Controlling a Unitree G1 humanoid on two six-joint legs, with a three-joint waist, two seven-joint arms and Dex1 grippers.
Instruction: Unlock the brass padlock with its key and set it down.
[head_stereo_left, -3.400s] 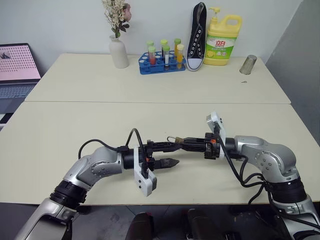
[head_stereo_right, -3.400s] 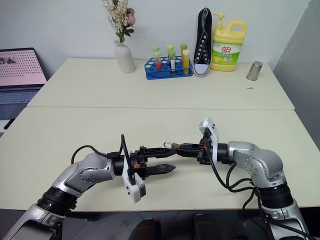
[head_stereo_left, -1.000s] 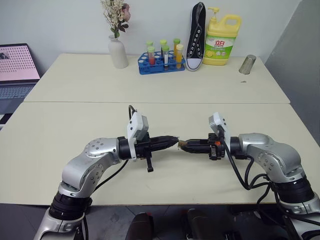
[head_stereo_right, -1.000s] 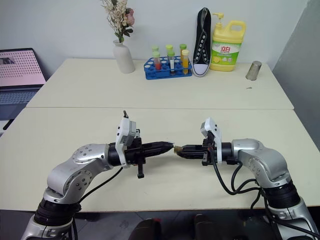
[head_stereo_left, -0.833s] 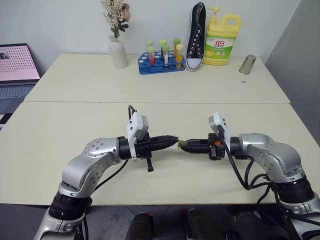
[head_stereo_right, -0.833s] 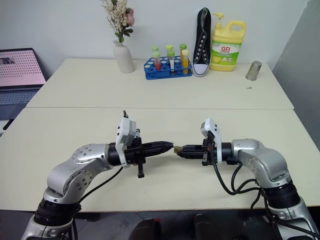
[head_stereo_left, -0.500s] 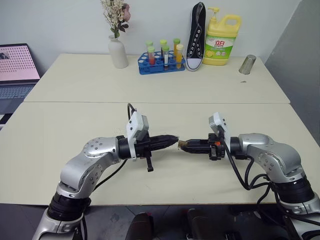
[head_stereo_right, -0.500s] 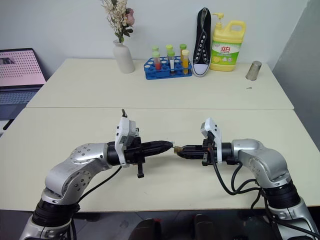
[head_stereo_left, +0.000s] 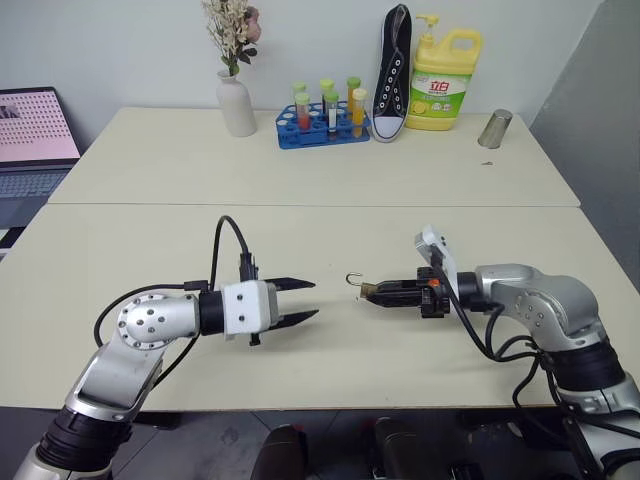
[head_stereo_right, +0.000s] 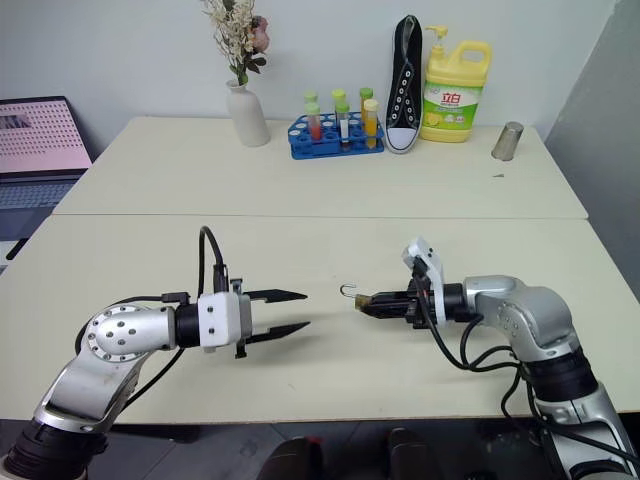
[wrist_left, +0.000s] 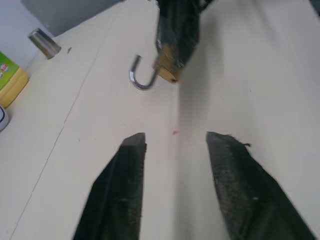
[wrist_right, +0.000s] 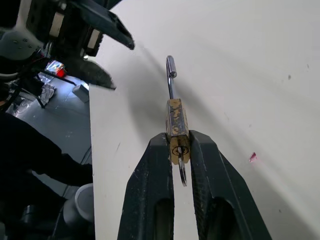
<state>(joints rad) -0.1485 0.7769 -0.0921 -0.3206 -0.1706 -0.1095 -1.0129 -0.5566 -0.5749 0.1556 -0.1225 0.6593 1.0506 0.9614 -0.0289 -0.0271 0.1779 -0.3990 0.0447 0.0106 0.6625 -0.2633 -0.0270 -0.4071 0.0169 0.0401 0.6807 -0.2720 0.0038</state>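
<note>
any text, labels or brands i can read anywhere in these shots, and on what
Yellow plastic detergent bottle at the back of the table: its label carries two large red Chinese characters that look like "立白"; the smaller print beneath is too small to read.
Laptop screen at the left edge: a pink dotted pattern, with no legible words.
Small brass padlock: no readable marking.
Blue test tube rack: no readable label.

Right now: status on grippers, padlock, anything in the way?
Left gripper open, holding nothing. Right gripper shut on brass padlock, shackle sprung open. Table below bare, nothing blocking set-down.
</note>
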